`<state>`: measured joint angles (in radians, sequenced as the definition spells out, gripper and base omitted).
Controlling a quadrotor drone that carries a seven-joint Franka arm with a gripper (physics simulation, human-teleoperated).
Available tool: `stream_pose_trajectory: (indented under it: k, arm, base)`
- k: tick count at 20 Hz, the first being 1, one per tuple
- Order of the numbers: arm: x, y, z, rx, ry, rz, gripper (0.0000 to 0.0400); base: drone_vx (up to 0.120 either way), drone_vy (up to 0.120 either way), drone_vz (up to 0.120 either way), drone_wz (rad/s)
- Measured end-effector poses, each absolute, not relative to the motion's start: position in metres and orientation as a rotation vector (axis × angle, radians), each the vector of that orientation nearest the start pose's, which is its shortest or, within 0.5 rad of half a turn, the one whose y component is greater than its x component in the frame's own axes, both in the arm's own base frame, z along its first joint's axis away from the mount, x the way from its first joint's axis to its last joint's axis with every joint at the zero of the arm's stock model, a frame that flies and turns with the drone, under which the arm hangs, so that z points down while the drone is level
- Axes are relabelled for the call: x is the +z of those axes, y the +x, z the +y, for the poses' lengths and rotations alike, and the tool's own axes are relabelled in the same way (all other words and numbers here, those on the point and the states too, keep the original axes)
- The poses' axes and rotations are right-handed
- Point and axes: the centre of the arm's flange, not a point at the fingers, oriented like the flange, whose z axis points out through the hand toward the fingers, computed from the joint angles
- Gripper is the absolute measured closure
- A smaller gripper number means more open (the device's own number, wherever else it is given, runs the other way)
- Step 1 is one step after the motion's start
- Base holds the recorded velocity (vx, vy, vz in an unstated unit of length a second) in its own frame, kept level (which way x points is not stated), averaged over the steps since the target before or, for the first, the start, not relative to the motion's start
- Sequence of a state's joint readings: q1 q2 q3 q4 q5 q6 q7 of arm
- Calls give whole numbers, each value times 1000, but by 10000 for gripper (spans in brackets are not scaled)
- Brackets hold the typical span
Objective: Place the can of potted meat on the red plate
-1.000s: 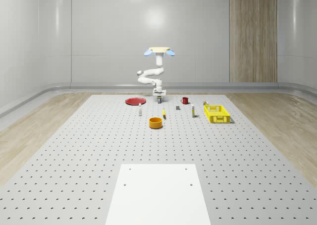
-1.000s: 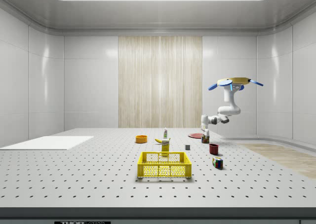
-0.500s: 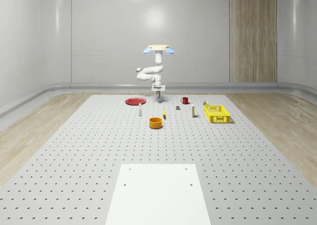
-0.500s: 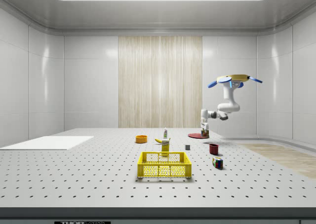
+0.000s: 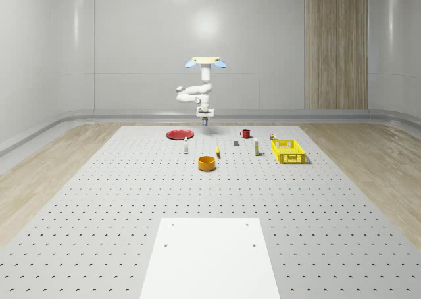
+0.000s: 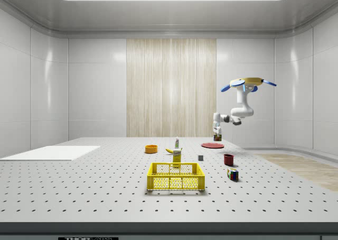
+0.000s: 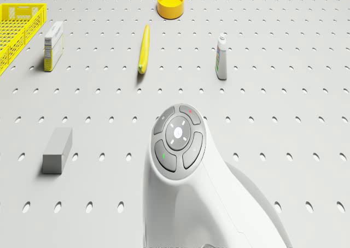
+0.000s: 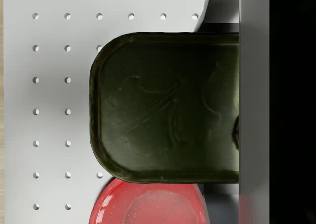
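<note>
Whole-scene: I hover above the tabletop (image 5: 99, 207), gripper (image 5: 205, 119) just right of the red plate (image 5: 178, 135). Side: gripper (image 6: 215, 130) pinching the can of potted meat (image 6: 216, 136) in the air above the plate (image 6: 212, 145). Wrist: can (image 8: 168, 105) close up, plate (image 8: 148, 204) at its edge. Risk: not centred yet; releasing now would likely drop the can on the rim or off it.
</note>
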<state>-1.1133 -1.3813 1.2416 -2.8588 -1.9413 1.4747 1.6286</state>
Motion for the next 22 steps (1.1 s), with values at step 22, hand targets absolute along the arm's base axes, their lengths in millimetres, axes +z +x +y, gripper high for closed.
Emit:
stream_pose_trajectory:
  k: [22]
  arm:
    - [519, 307, 6, 785, -4, 2, 112]
  base:
    - [0, -120, -22, 0]
